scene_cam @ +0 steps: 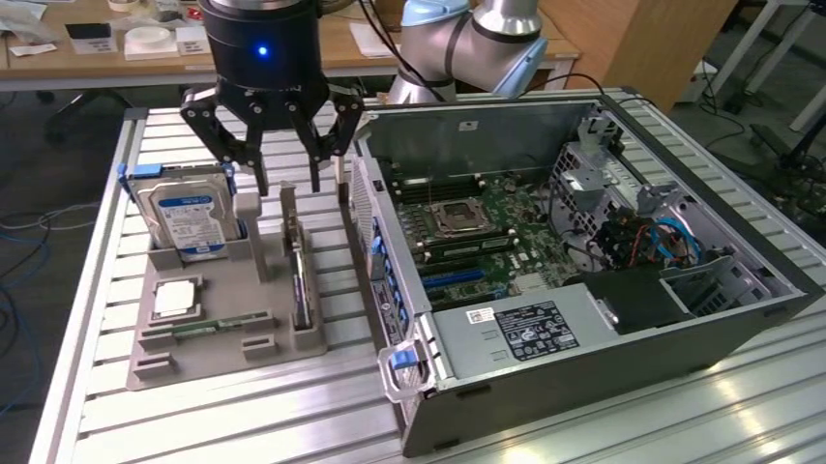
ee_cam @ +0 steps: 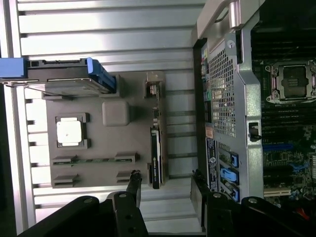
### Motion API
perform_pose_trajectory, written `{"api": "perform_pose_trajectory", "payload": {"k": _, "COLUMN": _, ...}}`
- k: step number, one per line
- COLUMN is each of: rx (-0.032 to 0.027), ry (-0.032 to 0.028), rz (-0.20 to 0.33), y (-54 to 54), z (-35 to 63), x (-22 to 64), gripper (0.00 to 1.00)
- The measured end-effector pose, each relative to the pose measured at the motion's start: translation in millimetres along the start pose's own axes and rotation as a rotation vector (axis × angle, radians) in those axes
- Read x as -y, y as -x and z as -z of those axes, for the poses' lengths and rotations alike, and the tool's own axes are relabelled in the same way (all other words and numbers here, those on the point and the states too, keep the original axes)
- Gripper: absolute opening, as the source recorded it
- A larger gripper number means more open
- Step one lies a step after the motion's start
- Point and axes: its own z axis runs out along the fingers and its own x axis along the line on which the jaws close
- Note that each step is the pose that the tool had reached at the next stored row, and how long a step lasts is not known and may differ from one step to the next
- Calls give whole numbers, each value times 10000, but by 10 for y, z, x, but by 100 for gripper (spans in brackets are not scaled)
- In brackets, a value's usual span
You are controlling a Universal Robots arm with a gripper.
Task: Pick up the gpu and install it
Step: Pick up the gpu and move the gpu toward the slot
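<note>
Nearest the camera, in the lower right of the exterior view, an open computer case lay on its side on a slatted metal table, with its motherboard exposed. In the lower left sat a grey holder tray carrying a small green memory stick and a square processor. Further back in the tray, the gpu stood on edge in its slot, a thin dark card just beside the case wall. A blue-labelled hard drive stood upright to its left. Above the card, in the upper left, hung the gripper, fingers spread apart and holding nothing (in the wrist view, the card's end lay between two fingertips).

Likely risks: a finger could catch the nearby case wall, or an off-centre pinch could tilt the thin card, jamming it or dragging the tray.
</note>
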Motion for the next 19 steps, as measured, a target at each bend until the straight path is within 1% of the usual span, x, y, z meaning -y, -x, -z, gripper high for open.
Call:
{"api": "perform_pose_trajectory", "payload": {"k": 7, "rx": 0, "ry": 0, "rz": 0, "y": -1, "z": -52, "x": 2, "gripper": 53}}
{"api": "perform_pose_trajectory", "payload": {"k": 17, "rx": 1, "ry": 0, "rz": 0, "y": -1, "z": -57, "x": 2, "gripper": 53}}
{"api": "perform_pose_trajectory", "payload": {"k": 19, "rx": 4, "ry": 3, "rz": 0, "y": -2, "z": -79, "x": 3, "gripper": 53}}
